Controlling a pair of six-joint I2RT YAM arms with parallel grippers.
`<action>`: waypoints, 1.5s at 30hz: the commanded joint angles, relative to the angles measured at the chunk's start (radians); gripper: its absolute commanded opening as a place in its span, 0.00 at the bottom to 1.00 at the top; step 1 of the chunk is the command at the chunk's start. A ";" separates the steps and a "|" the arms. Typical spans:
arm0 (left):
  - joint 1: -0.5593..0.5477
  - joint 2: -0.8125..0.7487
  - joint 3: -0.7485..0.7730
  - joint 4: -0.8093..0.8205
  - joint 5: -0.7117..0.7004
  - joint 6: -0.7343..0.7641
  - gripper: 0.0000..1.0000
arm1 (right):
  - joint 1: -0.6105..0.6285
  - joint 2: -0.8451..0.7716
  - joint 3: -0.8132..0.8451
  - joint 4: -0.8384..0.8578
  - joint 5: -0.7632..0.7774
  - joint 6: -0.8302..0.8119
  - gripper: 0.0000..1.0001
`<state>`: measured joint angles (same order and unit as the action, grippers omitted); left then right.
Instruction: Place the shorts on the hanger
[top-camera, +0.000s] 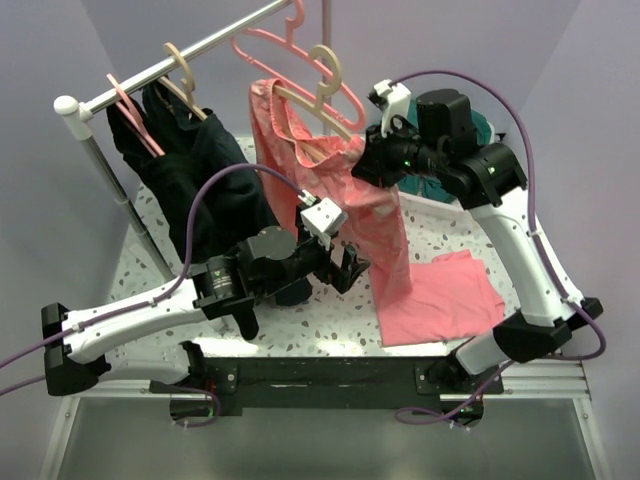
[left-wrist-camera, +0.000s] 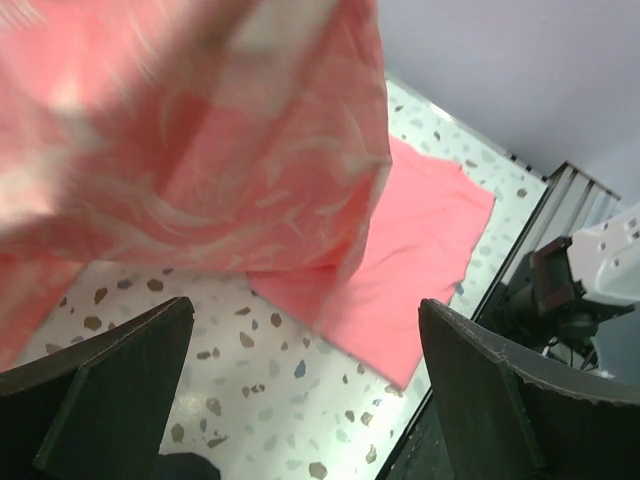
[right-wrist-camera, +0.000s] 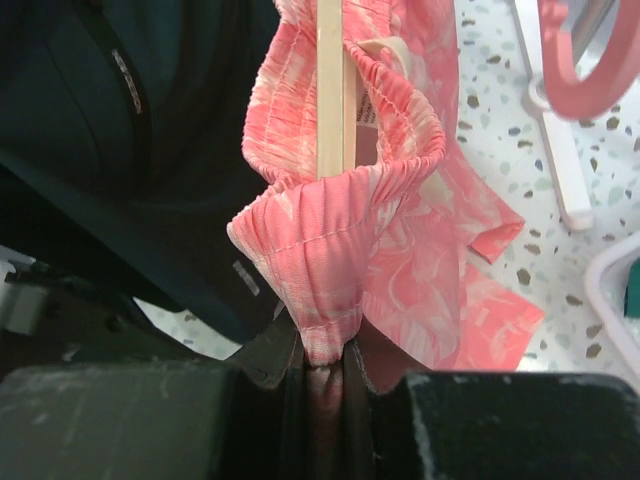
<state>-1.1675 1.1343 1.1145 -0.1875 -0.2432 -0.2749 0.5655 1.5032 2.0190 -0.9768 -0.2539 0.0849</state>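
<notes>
Over on the left, the black two-finger left gripper (top-camera: 347, 267) hangs spread wide with nothing in it, just beside the lower part of the soft salmon-pink mottled shorts (top-camera: 378, 225). The shorts dangle from the pale beige curved hanger (top-camera: 327, 72), their gathered waistband looped around both beige arms. The right gripper (right-wrist-camera: 322, 365) is pinched tight on a waistband fold. Probably best if it carries the shorts and hanger to the rail and hooks the hanger on, while the left one steadies the loose fabric so the hanger doesn't swing.
</notes>
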 joint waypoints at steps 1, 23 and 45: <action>-0.006 -0.018 -0.071 0.077 0.031 0.012 1.00 | 0.007 0.044 0.188 0.082 -0.058 -0.042 0.00; -0.031 -0.025 -0.269 0.189 0.156 -0.014 0.98 | 0.131 0.376 0.518 0.234 0.076 -0.019 0.00; -0.038 -0.067 -0.272 0.145 0.114 -0.018 0.98 | 0.200 0.509 0.598 0.359 0.111 0.058 0.00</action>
<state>-1.1957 1.0981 0.8375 -0.0692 -0.1123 -0.2779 0.7479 2.0300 2.5546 -0.7570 -0.1558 0.1242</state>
